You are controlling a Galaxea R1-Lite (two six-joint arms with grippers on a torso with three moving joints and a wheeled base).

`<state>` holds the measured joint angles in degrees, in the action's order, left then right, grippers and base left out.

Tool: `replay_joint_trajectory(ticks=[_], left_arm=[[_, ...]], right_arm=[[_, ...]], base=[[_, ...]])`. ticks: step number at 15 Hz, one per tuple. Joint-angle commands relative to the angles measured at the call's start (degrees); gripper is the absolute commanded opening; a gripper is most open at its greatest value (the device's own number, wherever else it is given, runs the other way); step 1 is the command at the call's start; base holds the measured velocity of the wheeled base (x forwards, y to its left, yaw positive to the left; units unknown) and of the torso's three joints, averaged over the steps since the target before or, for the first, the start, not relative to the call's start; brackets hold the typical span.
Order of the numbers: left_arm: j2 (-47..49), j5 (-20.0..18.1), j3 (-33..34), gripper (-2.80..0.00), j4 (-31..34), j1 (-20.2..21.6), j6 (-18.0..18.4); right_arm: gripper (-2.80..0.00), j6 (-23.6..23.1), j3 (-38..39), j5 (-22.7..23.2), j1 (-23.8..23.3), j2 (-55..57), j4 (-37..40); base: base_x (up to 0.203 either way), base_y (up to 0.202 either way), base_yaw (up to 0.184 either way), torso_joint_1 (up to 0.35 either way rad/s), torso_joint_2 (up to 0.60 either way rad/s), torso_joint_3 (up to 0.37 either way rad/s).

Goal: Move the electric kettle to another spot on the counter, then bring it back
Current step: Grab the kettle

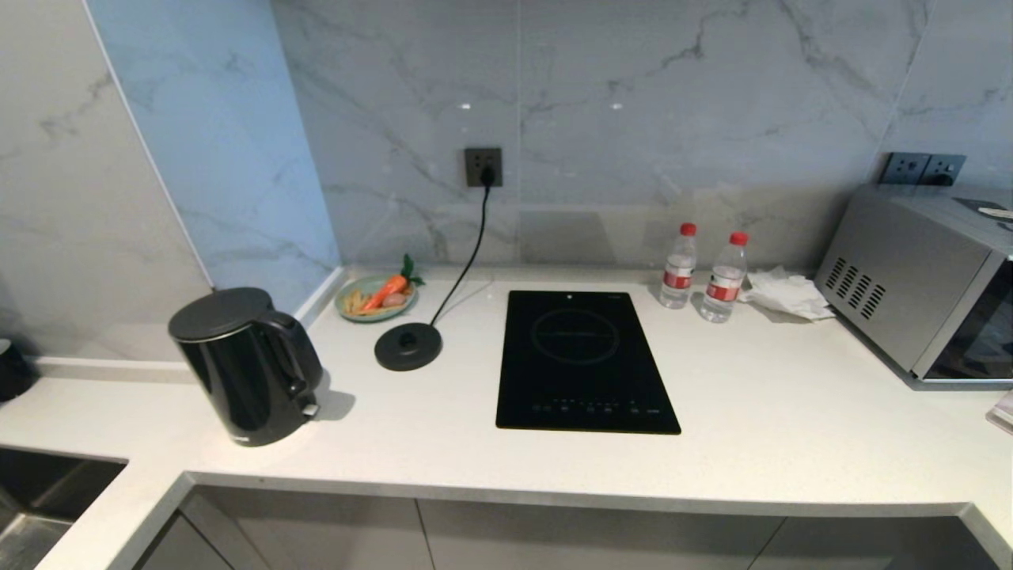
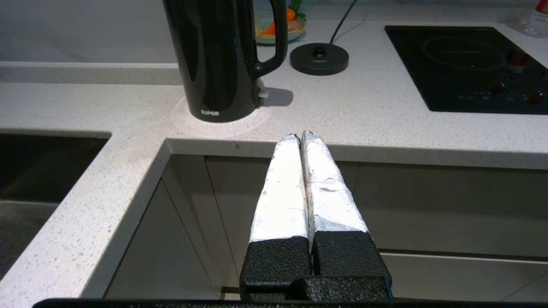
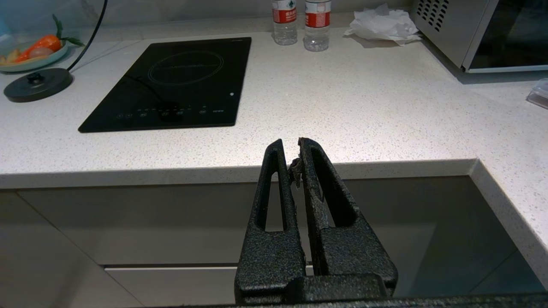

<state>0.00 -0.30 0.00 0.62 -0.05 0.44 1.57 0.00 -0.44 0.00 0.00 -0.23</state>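
The electric kettle [image 1: 245,364] is a tall glossy black jug standing upright on the white speckled counter [image 1: 760,412], near its inner corner on the left, off its round power base [image 1: 408,347]. Its handle faces that base. In the left wrist view the kettle [image 2: 216,60] stands beyond the counter's front edge, a little to one side of my left gripper [image 2: 299,136]. That gripper is shut and empty, hanging before the grey cabinets. My right gripper [image 3: 290,145] is also shut and empty, level with the counter edge. Neither arm shows in the head view.
A black induction hob [image 1: 586,360] lies mid-counter. The base's cord runs up to a wall socket [image 1: 483,167]. A plate of vegetables [image 1: 377,298] sits behind the base. Two water bottles [image 1: 679,266], crumpled tissue [image 1: 783,293] and a microwave [image 1: 918,277] stand on the right; a sink [image 1: 47,483] is at left.
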Motion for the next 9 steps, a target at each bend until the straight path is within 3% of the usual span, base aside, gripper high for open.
replay_joint_trajectory(ticks=[1,6,9], left_arm=[[0.0,0.0,0.3,-2.80,0.0,0.0,0.0],[0.0,0.1,0.0,-2.80,0.1,0.0,0.5],[2.8,0.1,-5.7,-2.80,0.5,0.2,0.2]], right_arm=[[-2.80,0.0,0.0,0.0,0.0,0.1,0.0],[-2.80,0.0,0.0,0.0,0.0,0.1,0.0],[-2.80,0.0,0.0,0.0,0.0,0.1,0.1]], base=[[0.000,0.000,0.000,0.000,0.00,0.000],[0.000,0.000,0.000,0.000,0.00,0.000],[0.000,0.000,0.000,0.000,0.00,0.000]])
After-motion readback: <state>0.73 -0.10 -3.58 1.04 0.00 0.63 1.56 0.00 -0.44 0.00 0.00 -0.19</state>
